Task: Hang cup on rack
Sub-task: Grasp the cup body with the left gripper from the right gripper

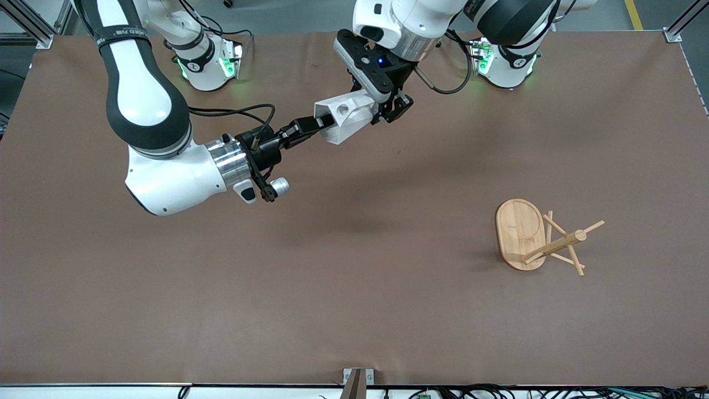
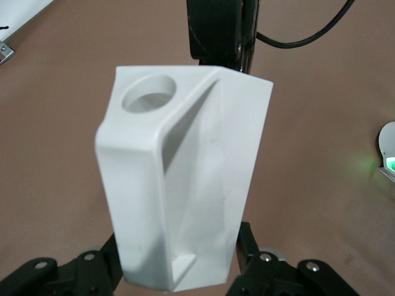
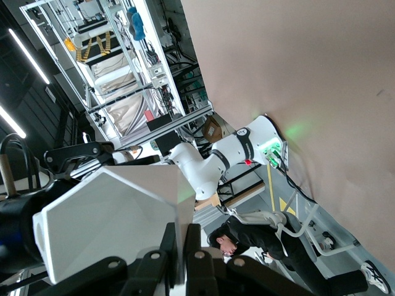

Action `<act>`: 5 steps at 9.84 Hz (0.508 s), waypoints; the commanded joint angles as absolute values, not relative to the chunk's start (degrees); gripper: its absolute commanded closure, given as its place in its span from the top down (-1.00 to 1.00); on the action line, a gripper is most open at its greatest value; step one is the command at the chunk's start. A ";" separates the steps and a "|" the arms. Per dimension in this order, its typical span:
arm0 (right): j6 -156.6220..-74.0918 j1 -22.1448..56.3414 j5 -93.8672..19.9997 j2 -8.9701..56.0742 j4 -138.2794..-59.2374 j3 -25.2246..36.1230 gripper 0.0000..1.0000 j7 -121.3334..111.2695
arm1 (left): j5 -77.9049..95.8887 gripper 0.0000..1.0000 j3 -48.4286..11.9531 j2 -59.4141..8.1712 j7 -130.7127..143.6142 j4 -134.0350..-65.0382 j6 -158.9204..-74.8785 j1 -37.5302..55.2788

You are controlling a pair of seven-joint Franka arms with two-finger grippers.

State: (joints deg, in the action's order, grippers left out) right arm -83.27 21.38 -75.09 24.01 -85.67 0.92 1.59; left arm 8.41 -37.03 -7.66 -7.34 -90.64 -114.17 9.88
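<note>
1. Two grippers meet on one cup (image 1: 344, 117) in the front view, held in the air over the middle of the table (image 1: 354, 310) toward the bases. The left gripper (image 1: 388, 108) is clamped on the cup's base end. The right gripper (image 1: 310, 126) has its fingers at the rim end, nearly together. Handover looks in progress, hanging not yet done. The rack (image 1: 526, 235) stands well apart, nearer the front camera, toward the left arm's end, pegs bare.
2. Left wrist view: the cup fills the frame, handle hole (image 2: 149, 94) facing the camera, and the left gripper's fingers (image 2: 247, 246) press its sides.
3. Right wrist view: the cup's rim wall sits between the right gripper's fingers (image 3: 192, 246), which are almost closed on it. Remaining, as a judgement: the right gripper lets go, then carry to the rack and hook the handle on a peg.
</note>
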 commanded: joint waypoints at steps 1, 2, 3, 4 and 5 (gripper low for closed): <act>-81.91 20.83 -73.41 22.85 -84.29 1.23 1.00 2.29 | 7.38 -0.72 -36.65 -7.65 -4.94 -92.11 -114.70 7.30; -81.91 19.96 -69.82 22.76 -83.16 1.32 1.00 2.37 | 7.38 -0.73 -36.65 -7.65 -3.44 -92.11 -114.70 7.03; -81.91 18.65 -66.22 22.59 -82.88 1.32 1.00 2.37 | 7.30 -0.73 -36.65 -7.73 -2.91 -92.11 -114.70 5.73; -82.09 17.33 -62.70 21.98 -82.97 1.41 1.00 2.37 | 7.21 -0.73 -36.65 -7.91 -2.81 -92.11 -114.70 5.36; -82.09 15.84 -58.32 21.54 -82.88 1.67 1.00 2.37 | 6.95 -0.74 -36.65 -8.00 -2.64 -92.02 -114.70 4.32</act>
